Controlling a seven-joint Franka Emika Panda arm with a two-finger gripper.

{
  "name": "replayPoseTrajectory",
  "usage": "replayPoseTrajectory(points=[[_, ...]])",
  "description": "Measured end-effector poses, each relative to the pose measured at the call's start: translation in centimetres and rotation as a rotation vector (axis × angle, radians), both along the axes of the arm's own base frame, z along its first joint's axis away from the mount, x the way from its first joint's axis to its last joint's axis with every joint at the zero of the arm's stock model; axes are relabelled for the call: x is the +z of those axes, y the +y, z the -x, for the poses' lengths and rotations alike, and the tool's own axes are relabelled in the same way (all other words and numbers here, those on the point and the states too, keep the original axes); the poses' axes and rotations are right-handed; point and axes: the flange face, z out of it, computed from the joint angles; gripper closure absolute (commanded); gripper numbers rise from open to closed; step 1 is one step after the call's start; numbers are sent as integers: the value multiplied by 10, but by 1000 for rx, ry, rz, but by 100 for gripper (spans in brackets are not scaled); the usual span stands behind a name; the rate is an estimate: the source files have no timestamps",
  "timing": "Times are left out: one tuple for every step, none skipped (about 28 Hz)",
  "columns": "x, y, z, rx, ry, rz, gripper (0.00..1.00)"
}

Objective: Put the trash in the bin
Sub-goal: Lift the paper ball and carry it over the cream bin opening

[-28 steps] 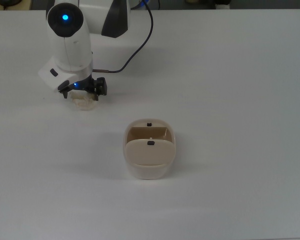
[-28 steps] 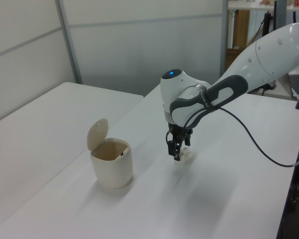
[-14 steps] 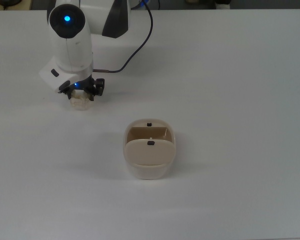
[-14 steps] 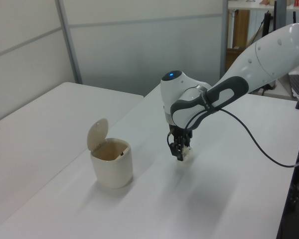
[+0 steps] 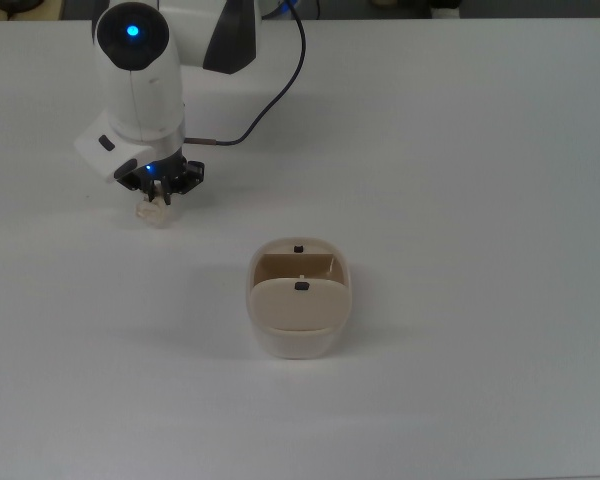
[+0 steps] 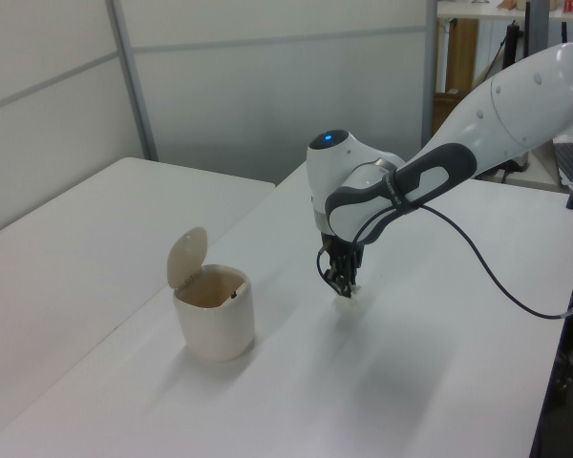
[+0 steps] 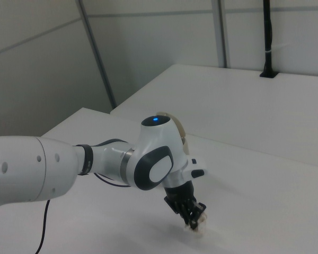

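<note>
Crumpled off-white paper trash (image 5: 152,210) sits pinched in the nearly closed gripper (image 5: 158,195) just above the white desk (image 5: 460,150), well apart from the lid-tilted beige plastic bin (image 5: 298,310).

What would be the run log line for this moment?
phase: grasp | gripper: shut on trash | bin: lid open, apart from trash

Glossy white rounded arm (image 6: 516,95) with dark grey joint bands, capped by a white dome with a blue light (image 5: 131,31). Small black claw (image 5: 158,196) beneath, with a faint blue glow. Thin black cable (image 6: 477,262) looping off toward the frame's right.
</note>
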Motion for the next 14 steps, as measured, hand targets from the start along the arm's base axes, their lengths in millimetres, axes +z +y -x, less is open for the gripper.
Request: replayPoseTrajectory(points=[[4,0,-2,-4,-9,2,100],[9,-1,-3,-9,-18,4,100],[17,-1,-6,-16,-35,7,100],[22,-2,-7,-20,-44,7,100],[28,-2,-9,-29,-53,6,100],[35,-3,-11,-41,-61,4,100],[43,-3,-13,-51,-66,1,99],[56,-4,-16,-66,-74,-8,99],[65,-4,-18,-77,-81,-17,99],[75,-3,-21,-90,-93,-32,99],[84,-2,-24,-105,-108,-47,98],[94,0,-28,-118,-124,-61,98],[107,5,-32,-135,-148,-76,97],[114,9,-35,-144,-161,-84,97]])
